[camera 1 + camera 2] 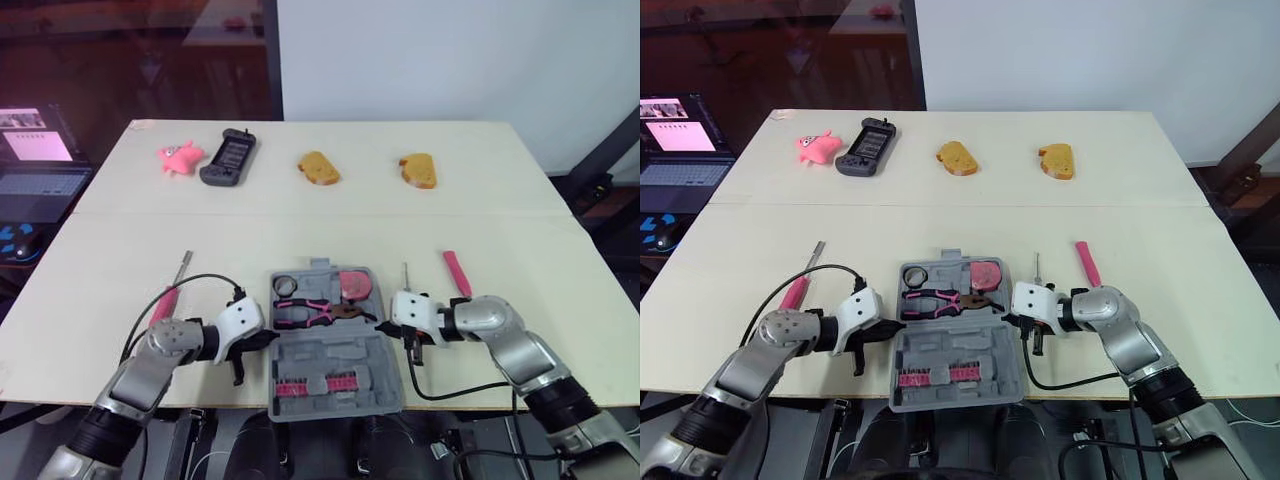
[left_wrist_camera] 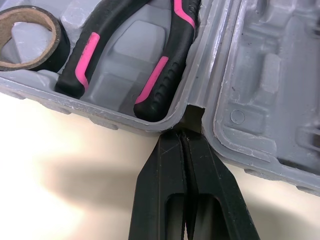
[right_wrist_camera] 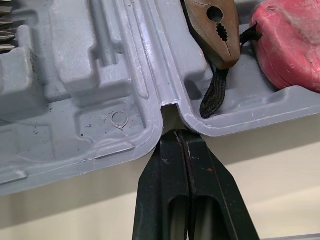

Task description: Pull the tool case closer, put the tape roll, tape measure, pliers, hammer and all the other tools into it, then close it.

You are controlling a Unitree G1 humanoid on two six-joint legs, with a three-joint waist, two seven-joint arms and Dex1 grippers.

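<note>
Grey plastic tool case (image 1: 335, 385), open, at the near edge of the pale counter (image 1: 520, 230). Left tool (image 2: 183, 136) and right tool (image 3: 180, 134), both pinched shut and empty, sit at its hinge notches; pulling it nearer may tip it off.

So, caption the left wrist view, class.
Shut left fingers at the hinge notch of the tool case, pliers and tape roll inside.

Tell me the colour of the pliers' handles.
The pliers have black handles with pink strips along them. The left wrist view shows this best.
</note>
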